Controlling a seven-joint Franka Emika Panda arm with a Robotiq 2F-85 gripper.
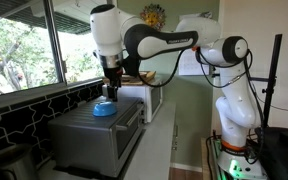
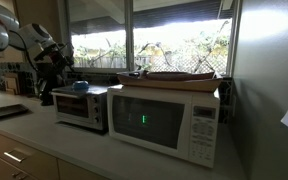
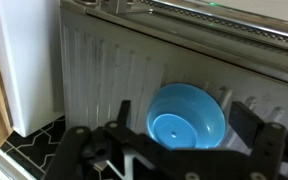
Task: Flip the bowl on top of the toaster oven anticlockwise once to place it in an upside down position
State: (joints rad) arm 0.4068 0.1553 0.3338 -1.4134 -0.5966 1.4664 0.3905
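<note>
The small bright blue bowl (image 3: 187,118) sits on the ridged top of the silver-grey toaster oven (image 3: 104,60). In the wrist view its base seems to face the camera. My gripper (image 3: 184,120) is open, with one dark finger on each side of the bowl and not touching it. In both exterior views the gripper (image 1: 110,90) (image 2: 60,72) hangs just above the bowl (image 1: 104,110) (image 2: 81,87), near the back of the toaster oven (image 1: 94,138) (image 2: 82,110).
A white microwave (image 2: 169,122) (image 1: 150,100) stands beside the toaster oven and bears a wooden tray (image 2: 174,77). A window (image 1: 24,45) and a dark tiled wall (image 1: 19,112) run behind the appliances. The microwave's white side borders the oven top.
</note>
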